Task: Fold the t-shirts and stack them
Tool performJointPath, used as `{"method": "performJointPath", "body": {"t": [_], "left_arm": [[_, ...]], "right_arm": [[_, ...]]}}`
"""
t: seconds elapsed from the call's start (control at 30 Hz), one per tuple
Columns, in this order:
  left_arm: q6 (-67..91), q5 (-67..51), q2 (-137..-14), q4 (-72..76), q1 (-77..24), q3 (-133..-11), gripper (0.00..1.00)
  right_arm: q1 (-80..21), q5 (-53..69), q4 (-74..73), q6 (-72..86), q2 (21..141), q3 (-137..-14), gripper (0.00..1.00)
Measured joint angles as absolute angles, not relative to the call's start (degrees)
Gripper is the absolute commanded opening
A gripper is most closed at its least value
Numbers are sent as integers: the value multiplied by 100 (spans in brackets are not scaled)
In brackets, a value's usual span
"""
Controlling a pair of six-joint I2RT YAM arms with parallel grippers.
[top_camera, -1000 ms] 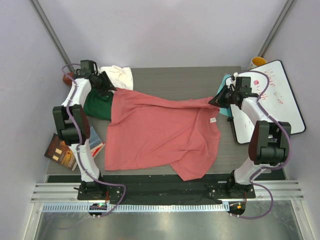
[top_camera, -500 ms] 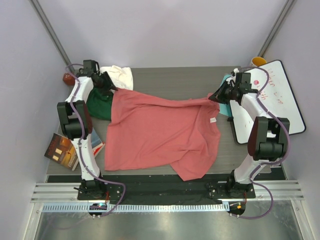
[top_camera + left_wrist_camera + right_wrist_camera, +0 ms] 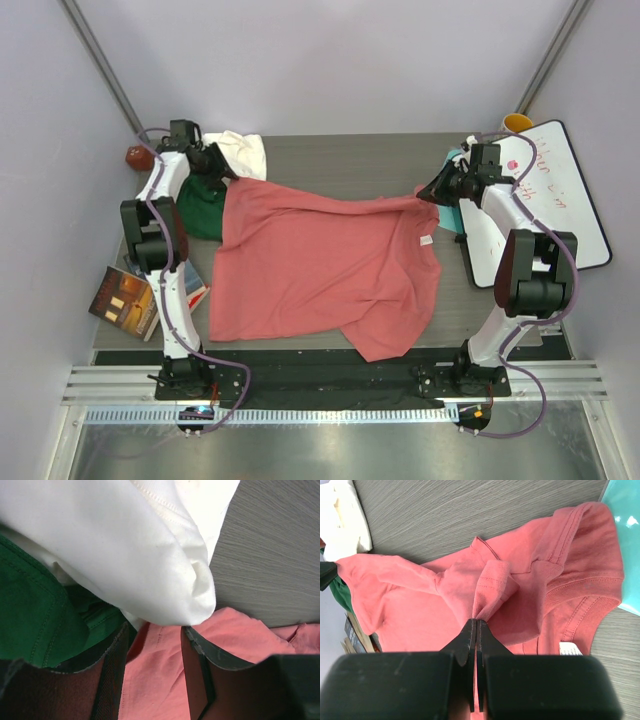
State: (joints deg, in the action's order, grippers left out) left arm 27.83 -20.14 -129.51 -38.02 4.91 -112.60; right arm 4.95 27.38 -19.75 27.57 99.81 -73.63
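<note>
The salmon-pink t-shirt [image 3: 320,265] lies spread across the table's middle, its white neck label [image 3: 570,649] showing. My right gripper [image 3: 432,192] is shut on a bunched fold of it [image 3: 476,621] at its far right edge. The dark green t-shirt [image 3: 198,212] lies crumpled at the left, and the cream-white t-shirt [image 3: 240,152] is heaped behind it. My left gripper [image 3: 214,163] hovers where those three meet. In the left wrist view it is open [image 3: 155,630], the salmon cloth [image 3: 155,685] lying in the gap, cream cloth [image 3: 125,555] just ahead and green cloth [image 3: 35,620] to the left.
A whiteboard [image 3: 560,200] leans off the table's right edge with a teal item [image 3: 452,218] beside it. A yellow cup [image 3: 517,123] stands at the back right. Glossy books [image 3: 125,295] lie off the left edge, and a brown object [image 3: 135,156] sits at the back left.
The left arm's elbow has shifted slightly toward the back right while its gripper stays by the cream shirt. The right arm has drawn back slightly, still gripping the salmon fold.
</note>
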Motion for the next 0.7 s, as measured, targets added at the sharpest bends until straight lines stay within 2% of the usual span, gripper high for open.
{"method": "performJointPath", "body": {"t": [0.23,0.7], "left_arm": [[2803,-2091,-13017,-3767,491,-11260,47],[2952,-2296,-13034,-3417,491,-11172,39]], "right_arm": [[495,2735,-1975,2757,9981,-7363,1],[495,2735,-1975,2823,9981,-7363,1]]}}
